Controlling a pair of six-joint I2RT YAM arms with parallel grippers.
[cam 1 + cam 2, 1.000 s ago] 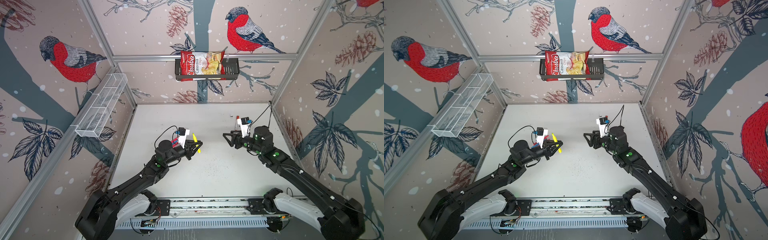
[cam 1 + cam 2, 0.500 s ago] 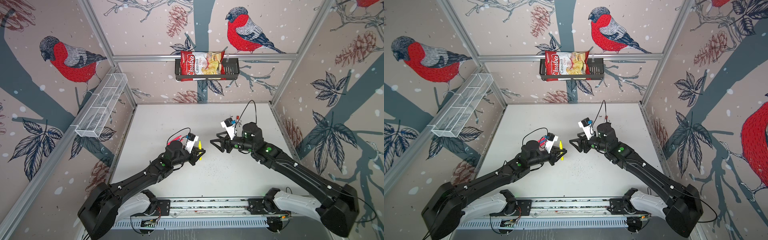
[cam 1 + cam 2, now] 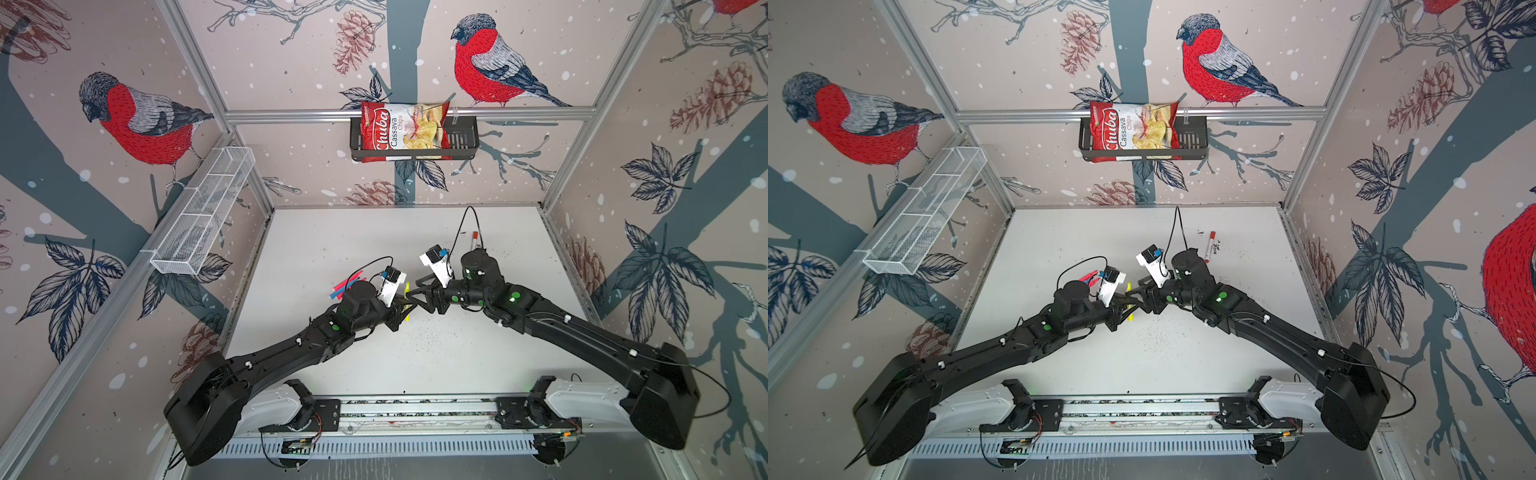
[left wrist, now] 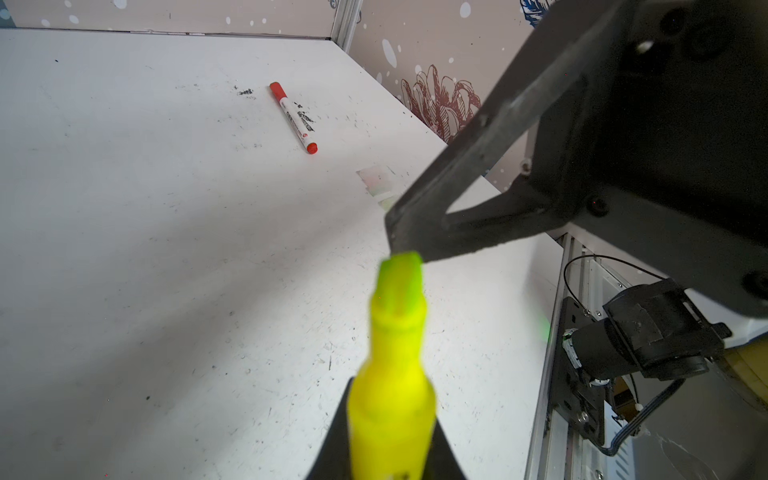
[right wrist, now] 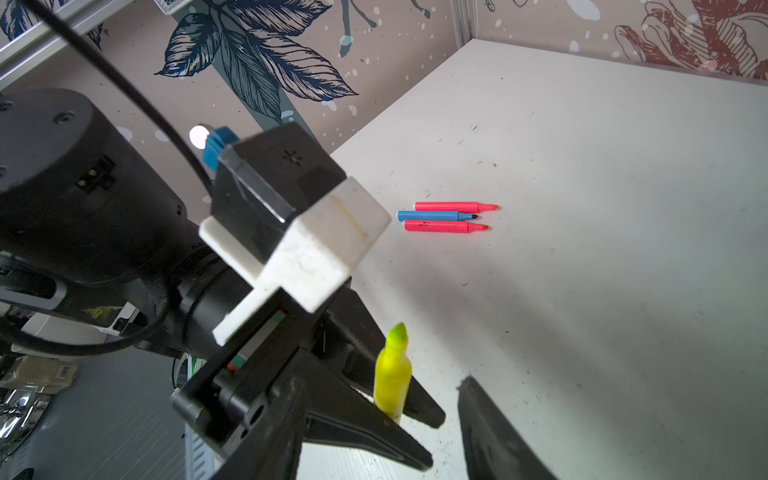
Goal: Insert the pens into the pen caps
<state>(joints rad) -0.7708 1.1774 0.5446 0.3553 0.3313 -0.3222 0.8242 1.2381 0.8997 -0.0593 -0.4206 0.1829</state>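
As the two arms meet over the middle of the white table [image 3: 353,249], the left gripper [image 3: 403,308] is clamped on the barrel of the yellow pen [image 4: 395,365], whose nib is bare. In both top views the pen's long axis runs roughly near to far, crosswise to the arm carrying it, with the nib apparently at the far end. The right gripper [image 3: 417,297] comes at it from the right, jaws apart, no cap visible between them. In the left wrist view the tip of one finger [image 4: 478,141] sits at the nib, touching or just short of it; which cannot be told. Pale translucent pieces [image 4: 376,183], likely pen caps, lie on the table to the right, partly hidden behind that finger. Two pink pens [image 5: 451,206] and a blue pen [image 5: 432,216] lie side by side at the left, uncapped. A white-barrelled marker [image 4: 293,118] with red ends lies far right, its print too small to read. On the back wall a bag [image 3: 401,131] reads "Chuba Cassava Chips".
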